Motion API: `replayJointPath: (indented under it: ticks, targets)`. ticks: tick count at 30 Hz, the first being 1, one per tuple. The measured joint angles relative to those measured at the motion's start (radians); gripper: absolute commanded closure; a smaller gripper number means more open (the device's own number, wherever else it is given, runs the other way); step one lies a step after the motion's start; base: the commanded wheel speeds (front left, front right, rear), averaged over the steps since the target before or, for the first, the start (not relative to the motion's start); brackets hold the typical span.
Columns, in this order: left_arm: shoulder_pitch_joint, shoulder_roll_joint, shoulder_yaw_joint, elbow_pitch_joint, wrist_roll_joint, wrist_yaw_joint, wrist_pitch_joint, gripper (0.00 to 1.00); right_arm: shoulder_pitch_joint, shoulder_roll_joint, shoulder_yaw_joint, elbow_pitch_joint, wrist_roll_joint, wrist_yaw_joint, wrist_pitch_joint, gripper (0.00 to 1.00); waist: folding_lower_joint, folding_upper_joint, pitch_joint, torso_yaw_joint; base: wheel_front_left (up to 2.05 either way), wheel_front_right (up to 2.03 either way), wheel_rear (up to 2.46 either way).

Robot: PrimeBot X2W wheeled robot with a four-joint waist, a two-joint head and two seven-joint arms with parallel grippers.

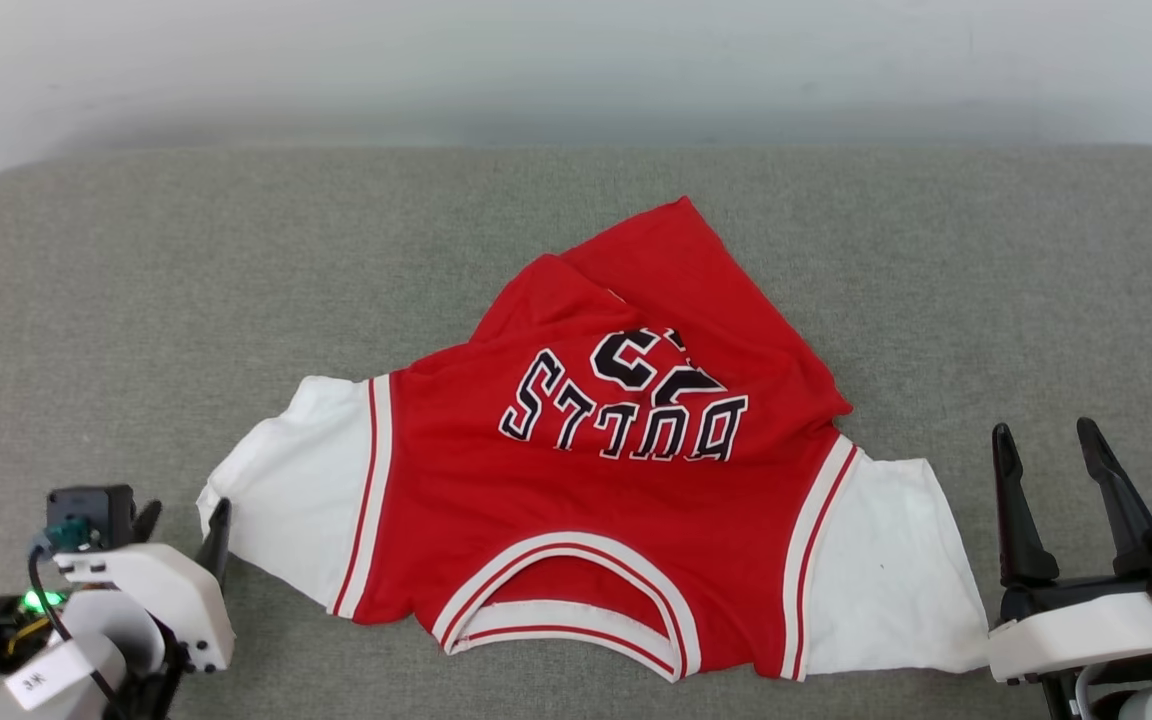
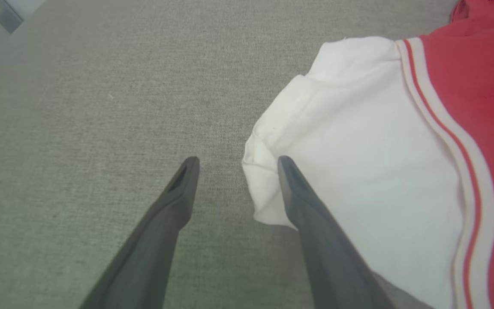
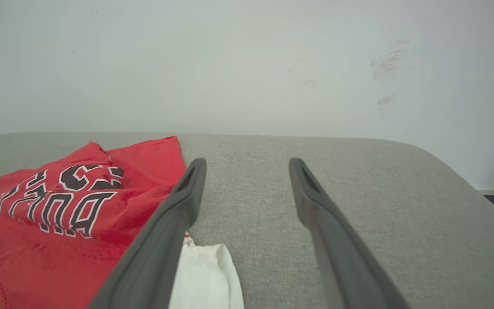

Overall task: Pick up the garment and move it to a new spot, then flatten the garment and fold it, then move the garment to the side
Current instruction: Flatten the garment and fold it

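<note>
Low at 8 o'clock in the head view, the left gripper (image 1: 186, 512) has its two dark fingers spread wide and holds nothing. In its wrist view, one fingertip lies over the cuff edge of a white sleeve (image 1: 286, 490) and the other over bare grey cushion (image 1: 136, 300); whether either touches the cloth cannot be told. At 4 o'clock the right gripper (image 1: 1044, 430) is also spread wide and empty, with its fingers pointing toward 12 o'clock just beside the other sleeve (image 1: 886, 570). The garment (image 1: 596, 500) lies on the cushion between the two grippers, slightly toward 6 o'clock of the middle of the head view. Its collar (image 1: 566, 590) sits at its 6 o'clock end and the sleeves are spread toward 8 and 4 o'clock. The red body is rumpled and folded over itself toward 12 o'clock, creasing the upside-down black lettering (image 1: 626, 410). A pale wall (image 1: 576, 60) runs behind the cushion at 12 o'clock.
</note>
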Motion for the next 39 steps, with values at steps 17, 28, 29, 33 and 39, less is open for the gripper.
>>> replayJointPath:
  ticks: [17,28,29,33,39]
  targets:
    - [-0.183,0.204,-0.106,-0.199,0.002,-0.149,0.499,0.00,0.023,0.001,0.019,0.002,0.001,0.000,0.004,0.00,-0.0001,0.0000,-0.037,-0.002,0.00,0.00,0.00]
    - [-0.173,0.230,-0.156,-0.202,-0.026,-0.145,0.661,0.00,0.001,-0.002,0.015,0.002,0.002,0.000,0.003,0.00,-0.0001,0.0000,0.015,-0.048,0.00,0.00,0.00]
    - [-0.167,0.225,-0.154,-0.190,-0.031,-0.143,0.657,0.00,0.000,-0.002,0.015,0.002,0.002,0.000,0.003,0.00,0.0000,0.0000,0.022,-0.052,0.00,0.00,0.00]
    - [-0.163,0.202,-0.146,-0.132,-0.044,-0.140,0.635,0.00,-0.013,-0.006,0.014,0.003,0.002,0.000,0.002,0.00,-0.0001,0.0000,0.050,-0.064,0.00,0.00,0.00]
    - [-0.179,0.171,-0.151,-0.061,-0.046,-0.177,0.622,0.63,-0.020,-0.013,0.017,0.009,0.001,0.000,0.002,0.00,-0.0002,0.0000,0.071,-0.074,0.00,0.00,0.00]
